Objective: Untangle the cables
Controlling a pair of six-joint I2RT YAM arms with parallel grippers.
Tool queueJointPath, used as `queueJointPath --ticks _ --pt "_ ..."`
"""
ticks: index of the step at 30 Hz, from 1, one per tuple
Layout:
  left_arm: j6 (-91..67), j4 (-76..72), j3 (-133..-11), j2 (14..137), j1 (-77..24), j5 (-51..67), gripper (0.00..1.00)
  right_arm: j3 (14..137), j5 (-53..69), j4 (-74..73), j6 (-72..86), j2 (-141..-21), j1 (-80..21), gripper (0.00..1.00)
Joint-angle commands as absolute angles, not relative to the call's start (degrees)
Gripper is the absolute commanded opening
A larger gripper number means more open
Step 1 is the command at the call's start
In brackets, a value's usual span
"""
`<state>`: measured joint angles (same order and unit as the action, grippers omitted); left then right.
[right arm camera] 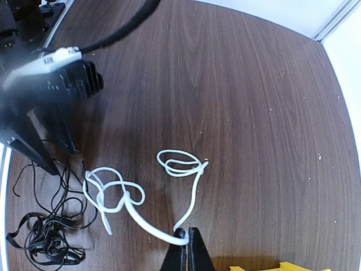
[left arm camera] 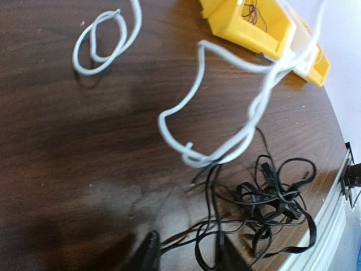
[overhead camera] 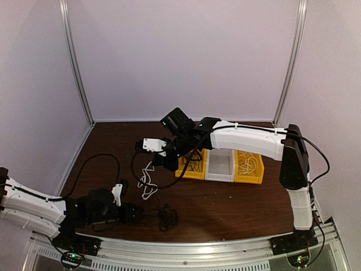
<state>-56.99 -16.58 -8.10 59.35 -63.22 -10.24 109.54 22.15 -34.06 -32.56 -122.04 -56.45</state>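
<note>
A white cable (overhead camera: 148, 182) hangs from my right gripper (overhead camera: 162, 162) down toward the table. In the right wrist view the gripper (right arm camera: 188, 241) is shut on the middle of the white cable (right arm camera: 115, 195), and two looped ends hang above the wood. A black cable tangle (overhead camera: 167, 216) lies near the front edge. My left gripper (overhead camera: 137, 213) sits low just left of it. In the left wrist view its jaws (left arm camera: 185, 257) are apart, with strands of the black tangle (left arm camera: 271, 195) running between them. The lifted white cable (left arm camera: 194, 157) crosses above the black strands.
Two yellow bins (overhead camera: 192, 165) (overhead camera: 249, 167) with a pale bin (overhead camera: 220, 165) between them stand at mid-table, holding cables. A yellow bin (left arm camera: 248, 25) shows in the left wrist view. The metal front rail (overhead camera: 186, 248) runs close in front of the black tangle.
</note>
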Motion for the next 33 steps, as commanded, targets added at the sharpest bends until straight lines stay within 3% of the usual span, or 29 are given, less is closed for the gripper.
queueJointPath --ticks 1,3,14,20,25,29,33 --pt "-58.18 -19.58 -10.19 63.97 -63.54 -11.58 0.15 111.66 20.69 -34.98 -31.96 -119.93 -56.32 0.00" --pt "-58.59 -21.15 -9.99 65.82 -63.53 -13.17 0.00 112.15 20.32 -35.38 -32.23 -119.07 -56.25 0.00" --pt "-58.80 -25.23 -9.42 73.34 -63.54 -13.69 0.00 130.04 16.19 -37.40 -30.69 -111.12 -52.62 0.00" --pt "-59.09 -24.62 -9.70 74.43 -63.54 -14.07 0.00 130.96 14.58 -35.06 -31.27 -105.28 -51.44 0.00" --pt "-55.33 -22.12 -12.25 72.82 -63.54 -13.27 0.00 123.15 13.83 -34.03 -31.42 -102.03 -51.23 0.00" --pt "-50.14 -14.88 -15.81 66.91 -63.69 -15.10 0.32 113.46 13.48 -31.90 -31.29 -98.36 -51.17 0.00" --pt "-45.21 -7.10 -19.10 57.11 -63.87 -19.32 0.48 107.22 13.64 -31.16 -30.97 -95.51 -50.98 0.00"
